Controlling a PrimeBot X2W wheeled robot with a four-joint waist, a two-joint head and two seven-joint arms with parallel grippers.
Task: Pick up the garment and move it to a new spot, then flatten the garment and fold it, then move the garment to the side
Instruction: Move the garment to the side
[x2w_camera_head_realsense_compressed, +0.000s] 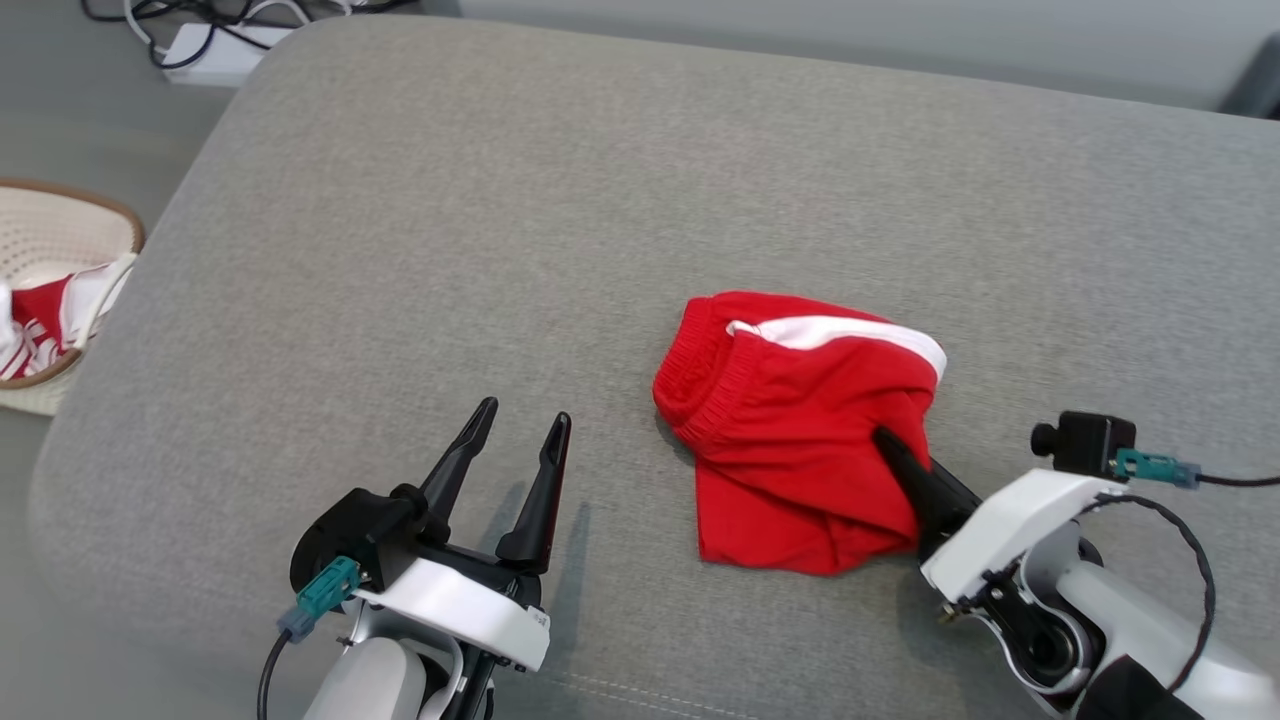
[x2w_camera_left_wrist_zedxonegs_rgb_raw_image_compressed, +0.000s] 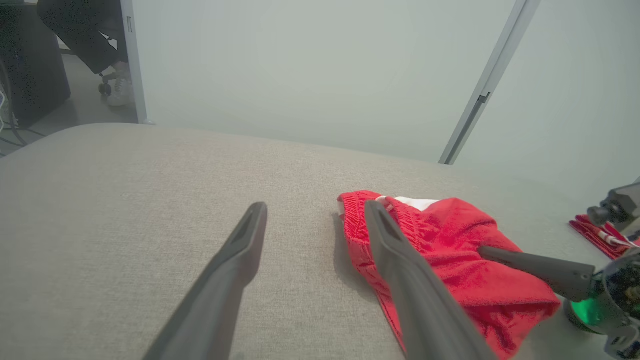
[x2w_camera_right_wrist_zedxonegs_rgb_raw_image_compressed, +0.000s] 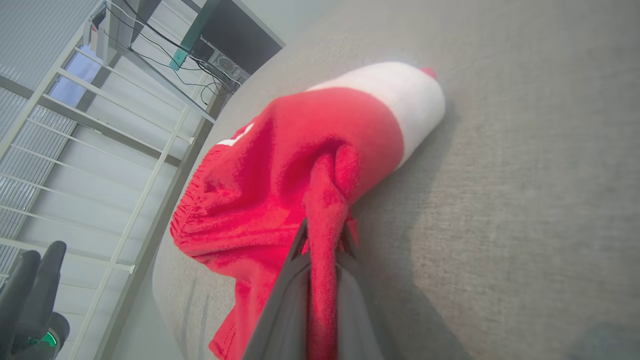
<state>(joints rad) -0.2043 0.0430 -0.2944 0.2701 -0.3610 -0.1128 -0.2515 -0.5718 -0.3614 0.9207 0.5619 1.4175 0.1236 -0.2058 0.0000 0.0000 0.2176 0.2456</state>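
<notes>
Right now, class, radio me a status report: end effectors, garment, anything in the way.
Right end effector shut on shorts. Left end effector open, off the shorts. Shorts bunched on cushion. Basket beyond cushion's left edge, not in the way.

- Left arm (x2w_camera_head_realsense_compressed: 450, 600) near left, wrist level, jaws spread wide, fingers pointing far and slightly right, holding nothing.
- Right arm (x2w_camera_head_realsense_compressed: 1010, 520) near right, angled far and left, wrist tipped down; jaws pinched together on a fold of the garment (x2w_camera_head_realsense_compressed: 790, 420).
</notes>
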